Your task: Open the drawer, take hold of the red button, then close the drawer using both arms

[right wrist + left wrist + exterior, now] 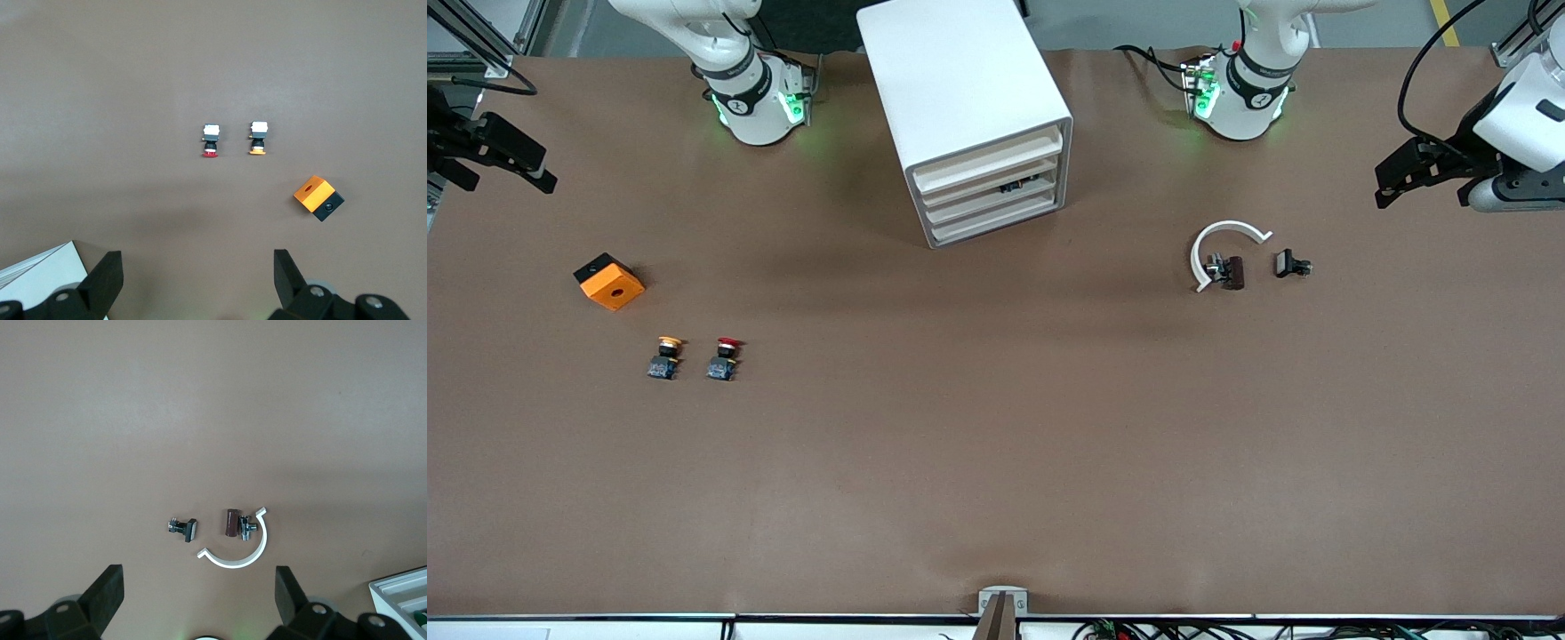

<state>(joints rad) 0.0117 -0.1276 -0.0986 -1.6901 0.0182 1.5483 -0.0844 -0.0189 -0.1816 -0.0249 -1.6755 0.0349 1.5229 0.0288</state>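
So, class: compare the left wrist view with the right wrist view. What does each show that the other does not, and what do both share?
Only the left wrist view shows the white curved clip, the brown cylinder inside its arc and the small black-and-metal part beside it. Only the right wrist view shows the red-capped button, the yellow-capped button beside it and the orange block. Both share the brown table, a corner of the white drawer cabinet, and an open hand: the left hand and the right hand.
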